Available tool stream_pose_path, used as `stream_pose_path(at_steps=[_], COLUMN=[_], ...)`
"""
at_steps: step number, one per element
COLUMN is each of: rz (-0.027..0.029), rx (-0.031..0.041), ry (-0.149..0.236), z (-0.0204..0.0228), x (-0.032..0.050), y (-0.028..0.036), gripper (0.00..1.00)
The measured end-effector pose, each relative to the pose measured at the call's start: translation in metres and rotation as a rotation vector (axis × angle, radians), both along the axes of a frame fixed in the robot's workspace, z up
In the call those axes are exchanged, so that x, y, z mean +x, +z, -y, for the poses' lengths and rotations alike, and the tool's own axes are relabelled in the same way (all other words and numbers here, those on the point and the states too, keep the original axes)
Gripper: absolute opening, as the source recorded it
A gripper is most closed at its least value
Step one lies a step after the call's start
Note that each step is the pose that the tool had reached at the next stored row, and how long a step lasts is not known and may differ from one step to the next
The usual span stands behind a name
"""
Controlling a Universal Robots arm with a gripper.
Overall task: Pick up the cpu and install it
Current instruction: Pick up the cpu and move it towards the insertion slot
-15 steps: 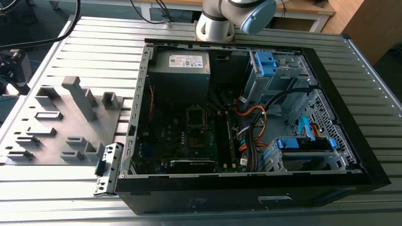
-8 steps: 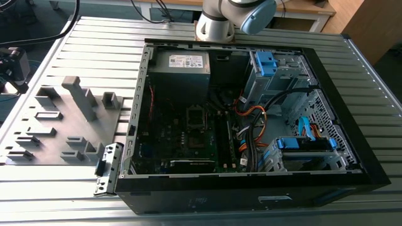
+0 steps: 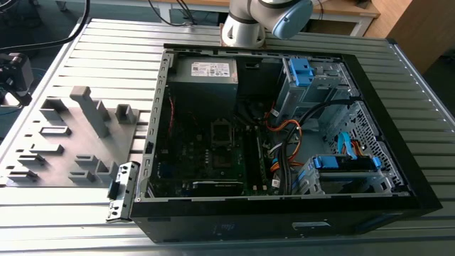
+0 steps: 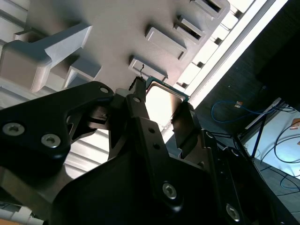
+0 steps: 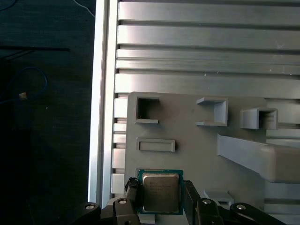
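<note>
The cpu (image 5: 161,191) is a small square chip with a silver-grey metal face and a green rim. It sits between my gripper's (image 5: 161,196) two black fingers, which press on its opposite edges. In the second wrist view the cpu (image 4: 162,101) glares bright between the fingers (image 4: 138,110), just above the grey fixture plate (image 4: 108,37). In the exterior view the dark head of my arm (image 3: 14,74) hangs at the left edge, over the far end of the fixture plate (image 3: 71,154). The open computer case (image 3: 398,176) lies to the right, with the motherboard's socket (image 3: 221,132) near its middle.
The fixture plate (image 5: 187,126) carries raised grey blocks and empty pockets. It lies on a ribbed aluminium table (image 3: 106,48) whose edge (image 5: 101,93) drops to a dark floor with cables. Inside the case are a power-supply box (image 3: 206,74), orange cables (image 3: 284,130) and blue drive brackets (image 3: 344,161).
</note>
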State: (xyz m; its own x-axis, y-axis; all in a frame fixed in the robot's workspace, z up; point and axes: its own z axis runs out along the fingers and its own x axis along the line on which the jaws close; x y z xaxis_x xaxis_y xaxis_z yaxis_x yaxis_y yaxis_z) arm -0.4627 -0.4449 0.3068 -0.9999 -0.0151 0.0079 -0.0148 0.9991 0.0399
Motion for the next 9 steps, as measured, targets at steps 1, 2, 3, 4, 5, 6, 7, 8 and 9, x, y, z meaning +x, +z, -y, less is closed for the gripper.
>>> stream_pose_path(at_steps=[1,2,3,4,5,6,7,8,9], rz=[0.0003,0.0005,0.0005,0.0005,0.0005,0.0005,0.0006,0.0005,0.0006], rx=[0.0002,0.0003,0.0003,0.0003,0.0003,0.0003,0.0003,0.0003,0.0004], ry=[0.0,0.0,0.0,0.0,0.0,0.0,0.0,0.0,0.0], z=[0.0,0.0,0.0,0.0,0.0,0.0,0.0,0.0,0.0], x=[0.0,0.0,0.0,0.0,0.0,0.0,0.0,0.0,0.0], y=[0.0007,0.0017,0.0029,0.0041,0.0054,0.0069,0.0081,0.0094,0.0108], gripper=[0.47,0.47,0.47,0.47,0.47,0.47,0.47,0.47,0.47])
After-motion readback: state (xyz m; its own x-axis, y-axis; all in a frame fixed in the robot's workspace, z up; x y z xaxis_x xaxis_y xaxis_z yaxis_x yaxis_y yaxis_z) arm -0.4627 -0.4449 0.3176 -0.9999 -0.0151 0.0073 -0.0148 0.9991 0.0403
